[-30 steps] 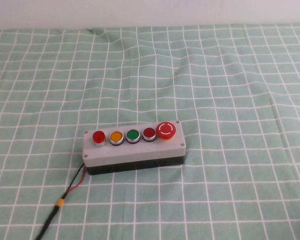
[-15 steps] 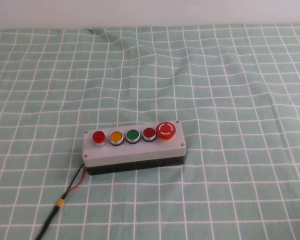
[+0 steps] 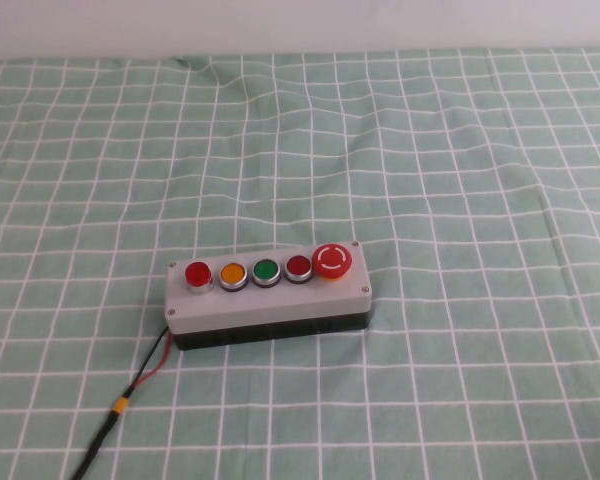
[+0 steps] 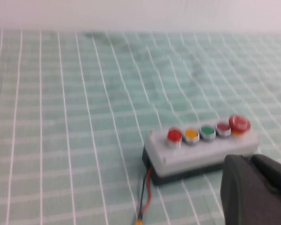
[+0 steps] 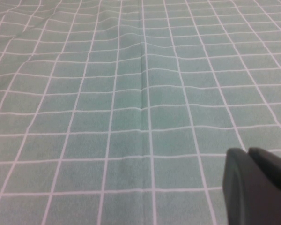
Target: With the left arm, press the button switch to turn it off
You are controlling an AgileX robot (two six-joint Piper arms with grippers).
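Note:
A grey button box (image 3: 268, 300) on a black base lies on the green checked cloth. Along its top sit a lit red button (image 3: 197, 274), a yellow button (image 3: 232, 273), a green button (image 3: 266, 270), a dark red button (image 3: 298, 266) and a red mushroom stop button (image 3: 332, 260). Neither arm shows in the high view. In the left wrist view the box (image 4: 201, 150) lies ahead of my left gripper (image 4: 249, 161), whose dark fingers are pressed together, short of the box. My right gripper (image 5: 247, 154) is shut over bare cloth.
A red and black cable (image 3: 145, 375) runs from the box's left end toward the table's front edge. The green checked cloth (image 3: 460, 160) covers the whole table, with a few wrinkles at the back. A white wall stands behind.

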